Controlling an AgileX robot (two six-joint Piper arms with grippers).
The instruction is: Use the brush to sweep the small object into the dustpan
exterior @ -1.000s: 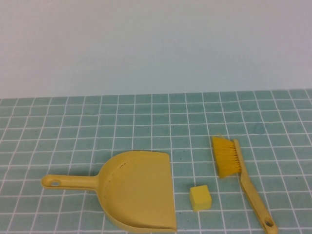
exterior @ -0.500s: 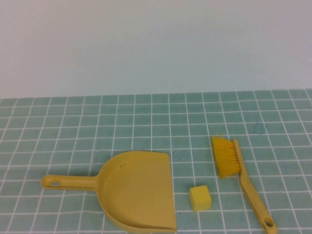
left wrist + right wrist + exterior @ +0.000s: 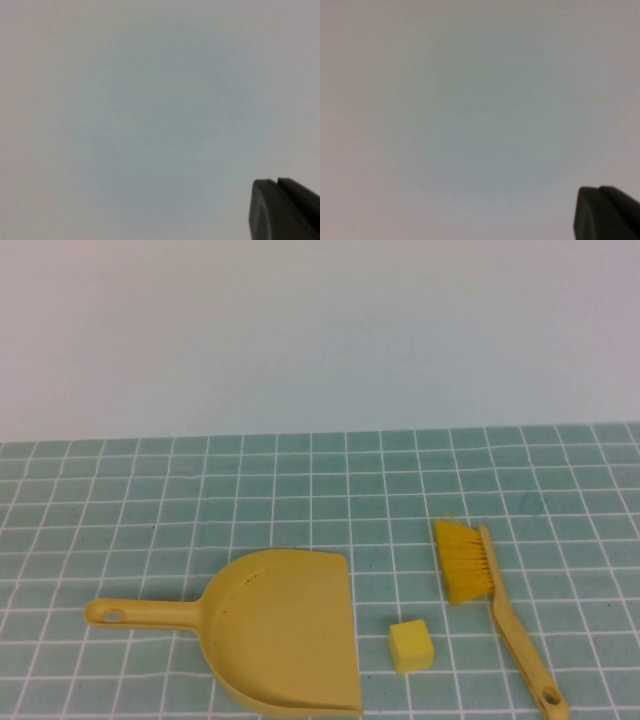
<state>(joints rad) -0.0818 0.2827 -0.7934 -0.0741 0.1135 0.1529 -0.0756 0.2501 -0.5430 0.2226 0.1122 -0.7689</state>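
In the high view the mustard-yellow dustpan (image 3: 285, 630) lies flat at the front, its handle pointing left and its open scoop edge facing right. The small pale-yellow cube (image 3: 411, 645) sits on the table just right of that edge, a small gap away. The brush (image 3: 495, 605) lies right of the cube, with its bright-yellow bristles at the far end and its handle running toward the front right. Neither arm shows in the high view. My left gripper (image 3: 277, 181) and right gripper (image 3: 600, 189) each show only dark fingertips pressed together against a blank pale wall, away from the objects.
The table (image 3: 150, 500) is covered with a green cloth with a white grid. A plain pale wall stands behind it. The dustpan's scoop and the brush handle end reach the front edge of the high view.
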